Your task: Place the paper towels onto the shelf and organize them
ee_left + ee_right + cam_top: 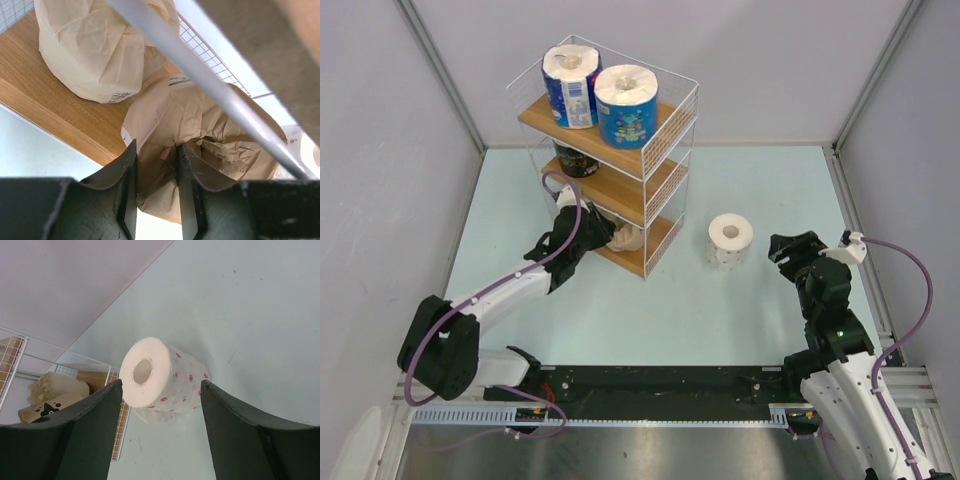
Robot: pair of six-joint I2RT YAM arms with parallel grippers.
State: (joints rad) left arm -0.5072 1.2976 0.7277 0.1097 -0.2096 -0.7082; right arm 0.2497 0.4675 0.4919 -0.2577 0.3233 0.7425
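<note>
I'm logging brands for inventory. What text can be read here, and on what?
Nothing reads legibly.
Left blue-wrapped roll and right blue-wrapped roll: wrapper print too small.
Cream-wrapped roll: small dark label, blurred.
Tan-wrapped roll: dark marks, blurred.
White dotted roll: pink flower pattern, no words.

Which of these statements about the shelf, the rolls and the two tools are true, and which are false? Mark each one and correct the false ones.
1. Two blue-wrapped rolls stand on the top level of the shelf. True.
2. The white dotted roll lies on the shelf's middle level. False: it stands on the table, right of the shelf.
3. The left tool is shut on the tan-brown roll at the shelf's lowest level. True.
4. The right tool grips the white dotted roll. False: it is open and apart from that roll.
5. The dark-wrapped roll sits on the shelf's middle level. True.
</note>
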